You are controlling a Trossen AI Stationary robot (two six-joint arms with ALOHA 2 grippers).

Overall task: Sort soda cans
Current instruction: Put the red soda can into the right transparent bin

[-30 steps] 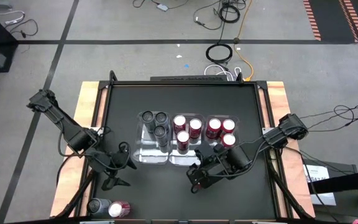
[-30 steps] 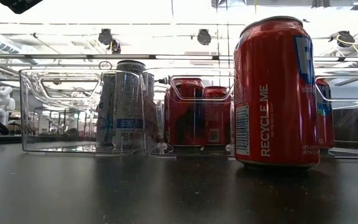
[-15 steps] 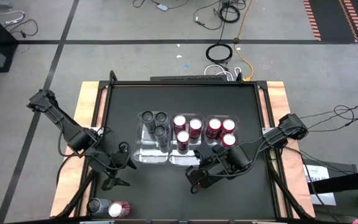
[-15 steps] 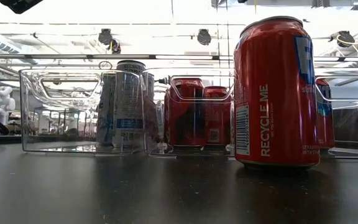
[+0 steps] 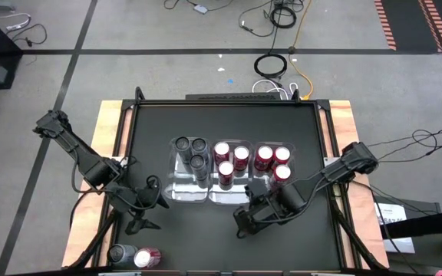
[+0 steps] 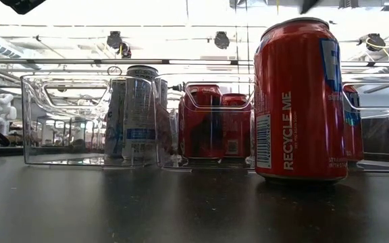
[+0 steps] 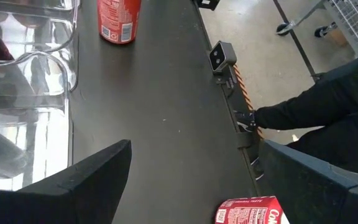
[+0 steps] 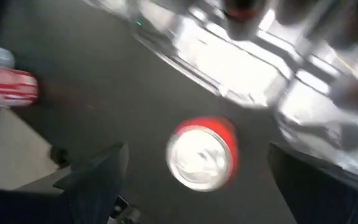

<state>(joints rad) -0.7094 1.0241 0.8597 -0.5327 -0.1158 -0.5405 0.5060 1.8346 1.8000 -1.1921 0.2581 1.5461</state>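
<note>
One red soda can [image 6: 299, 101] stands upright on the black table in front of the trays. My right gripper [image 8: 196, 155] hovers open above it, a finger on each side of its silver top [image 8: 201, 155], touching nothing. Three clear trays hold other cans: dark cans [image 5: 191, 152] in the left one, red cans [image 5: 231, 159] in the middle one and red cans [image 5: 273, 161] in the right one. A grey can [image 5: 120, 254] and a red can [image 5: 146, 258] lie at the near left corner. My left gripper [image 5: 140, 208] waits open, left of the trays.
The near halves of the clear trays [image 5: 189, 190] are partly empty. Bare black table lies between the trays and the near edge [image 7: 166, 112]. A person's dark-clothed limb [image 7: 328, 118] shows beyond the table's edge in the left wrist view.
My right gripper has rolled a little about its own axis above the standing red can. A dark part of it now shows above the can in the low view. The can has stayed where it was.
</note>
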